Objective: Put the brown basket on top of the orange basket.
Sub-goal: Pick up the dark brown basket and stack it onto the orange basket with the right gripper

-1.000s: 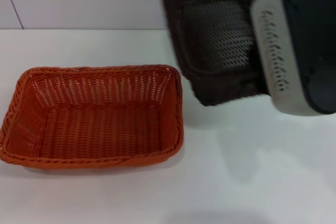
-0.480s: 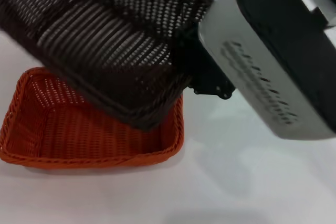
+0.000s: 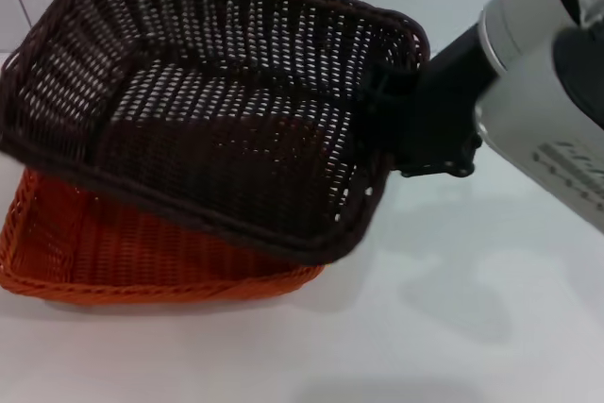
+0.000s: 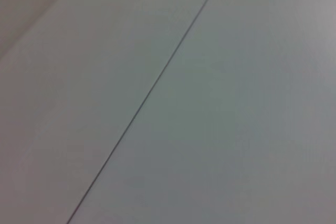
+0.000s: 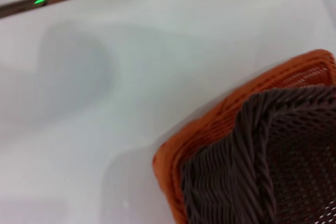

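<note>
Our right gripper, at the frame's right centre, pinches the right-hand rim of the brown basket. That basket hangs tilted across the upper left, long axis running left from the claw, directly over the orange basket at lower left, slightly skewed to it. We cannot see our left gripper.

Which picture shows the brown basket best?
The head view: the whole brown basket shows there, tilted over the orange basket, with the right gripper at its rim. The right wrist view shows only one corner of it. The left wrist view shows none of it.
</note>
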You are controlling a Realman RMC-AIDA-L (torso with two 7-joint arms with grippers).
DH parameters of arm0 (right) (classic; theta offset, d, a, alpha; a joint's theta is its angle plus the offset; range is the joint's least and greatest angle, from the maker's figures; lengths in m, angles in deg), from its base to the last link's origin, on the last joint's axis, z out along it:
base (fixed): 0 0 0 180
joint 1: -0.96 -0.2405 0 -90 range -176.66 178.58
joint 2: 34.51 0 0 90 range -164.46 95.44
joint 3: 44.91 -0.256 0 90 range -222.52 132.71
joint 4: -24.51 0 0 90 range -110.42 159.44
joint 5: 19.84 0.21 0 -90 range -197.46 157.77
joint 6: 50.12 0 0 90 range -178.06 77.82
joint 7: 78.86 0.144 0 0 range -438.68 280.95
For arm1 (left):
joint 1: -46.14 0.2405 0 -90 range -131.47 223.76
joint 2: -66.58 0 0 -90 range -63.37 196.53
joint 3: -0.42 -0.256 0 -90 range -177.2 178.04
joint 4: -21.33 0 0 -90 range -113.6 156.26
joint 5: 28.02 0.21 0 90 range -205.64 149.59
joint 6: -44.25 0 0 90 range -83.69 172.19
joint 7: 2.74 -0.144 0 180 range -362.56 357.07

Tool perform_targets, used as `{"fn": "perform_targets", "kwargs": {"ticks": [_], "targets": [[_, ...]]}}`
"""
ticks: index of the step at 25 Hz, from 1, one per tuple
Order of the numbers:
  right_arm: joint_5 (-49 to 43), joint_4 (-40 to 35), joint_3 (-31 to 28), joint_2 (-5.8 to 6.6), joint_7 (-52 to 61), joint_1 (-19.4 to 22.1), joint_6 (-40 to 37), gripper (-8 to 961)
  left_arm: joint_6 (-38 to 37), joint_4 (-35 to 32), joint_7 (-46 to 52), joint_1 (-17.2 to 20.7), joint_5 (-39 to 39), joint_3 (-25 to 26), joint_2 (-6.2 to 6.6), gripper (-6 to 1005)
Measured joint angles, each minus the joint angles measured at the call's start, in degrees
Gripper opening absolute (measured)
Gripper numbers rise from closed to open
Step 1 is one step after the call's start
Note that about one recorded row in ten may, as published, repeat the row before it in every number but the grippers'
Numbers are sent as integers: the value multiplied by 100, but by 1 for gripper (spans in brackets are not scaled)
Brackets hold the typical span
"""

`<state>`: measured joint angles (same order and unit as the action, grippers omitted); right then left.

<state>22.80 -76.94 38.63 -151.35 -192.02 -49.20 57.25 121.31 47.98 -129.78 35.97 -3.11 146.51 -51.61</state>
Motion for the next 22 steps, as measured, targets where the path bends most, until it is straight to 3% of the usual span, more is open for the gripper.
{"fn": "perform_targets", "kwargs": {"ticks": [7, 16, 22], "targets": [[-35, 676, -360, 75, -1546, -21, 1, 139, 503, -294, 4, 32, -66, 134, -9, 603], [-155, 2231, -953, 266, -2806, -902, -12, 138, 1094, -747, 47, 94, -214, 139, -25, 603], [-203, 2868, -1153, 280, -3232, -1363, -94, 139, 1250, -802, 60, 74, -229, 110, -22, 603]]}}
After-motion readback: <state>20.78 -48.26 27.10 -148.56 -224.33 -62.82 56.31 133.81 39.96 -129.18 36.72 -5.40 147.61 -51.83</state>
